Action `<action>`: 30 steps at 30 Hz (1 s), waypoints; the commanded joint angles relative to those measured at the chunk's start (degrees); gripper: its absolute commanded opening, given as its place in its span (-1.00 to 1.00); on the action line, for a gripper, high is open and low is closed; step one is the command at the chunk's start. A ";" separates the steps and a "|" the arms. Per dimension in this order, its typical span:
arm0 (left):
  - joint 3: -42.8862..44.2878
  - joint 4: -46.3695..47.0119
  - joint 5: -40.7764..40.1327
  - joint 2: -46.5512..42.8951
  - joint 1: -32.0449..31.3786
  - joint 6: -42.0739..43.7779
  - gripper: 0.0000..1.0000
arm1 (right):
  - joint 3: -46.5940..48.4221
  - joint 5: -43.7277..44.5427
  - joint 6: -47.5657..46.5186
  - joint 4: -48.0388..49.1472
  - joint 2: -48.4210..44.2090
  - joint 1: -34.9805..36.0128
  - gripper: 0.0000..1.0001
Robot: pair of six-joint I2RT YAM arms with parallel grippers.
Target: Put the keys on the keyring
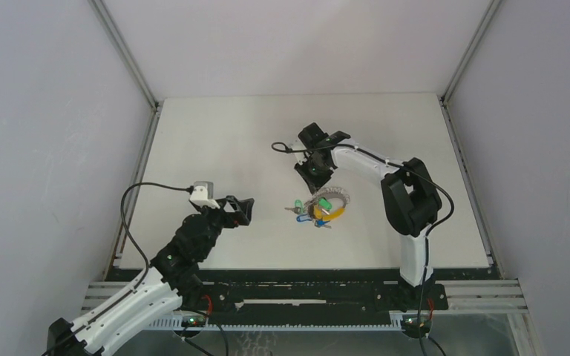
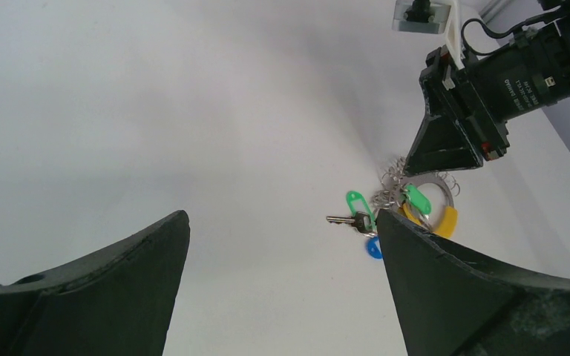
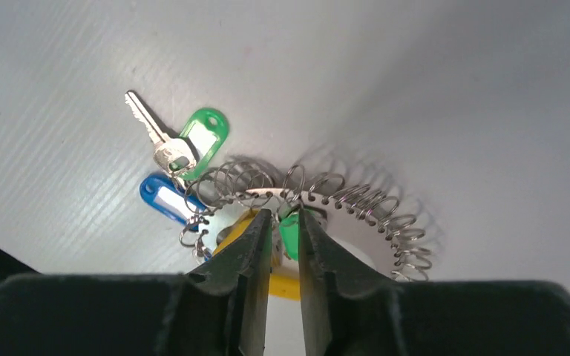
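We find the right gripper [image 3: 285, 216] with jaws barely parted, gripping nothing (a green key [image 3: 289, 236] shows through the gap). The keyring [image 3: 371, 206] lies just below its tips, arcing crosswise. The left gripper [image 2: 282, 216], wide open, stands well off.

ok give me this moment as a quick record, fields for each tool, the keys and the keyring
left tool: wide open, empty, left of the keys and clear of them
right tool: over the keyring, fingers a narrow gap apart
in that gap: second green tag; gripped or not, cannot tell
keyring: silvery coiled loop lying on the table, yellow band at it
keys: green-tagged key and blue tag, bunched at one end of the loop
threaded on: cannot tell
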 commanded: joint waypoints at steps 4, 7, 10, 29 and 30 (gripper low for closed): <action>2.62 -1.16 -2.79 0.18 0.12 -1.26 0.99 | 0.59 0.07 3.98 7.37 -3.10 -1.41 -0.54; 3.82 -2.88 -2.96 -0.74 0.14 -1.66 0.99 | -5.22 -0.57 5.91 11.81 -9.80 -3.02 -0.35; 6.54 -7.31 -3.69 -2.56 0.14 -2.63 0.99 | -11.75 -1.60 8.31 16.93 -17.92 -5.55 -0.09; 22.93 -33.85 -12.65 -21.96 0.14 5.77 0.99 | -34.50 14.25 21.60 20.35 -65.82 -15.87 0.68; 23.87 -35.23 -12.55 -22.19 0.14 6.90 0.99 | -35.20 14.89 21.43 20.06 -68.73 -15.89 0.89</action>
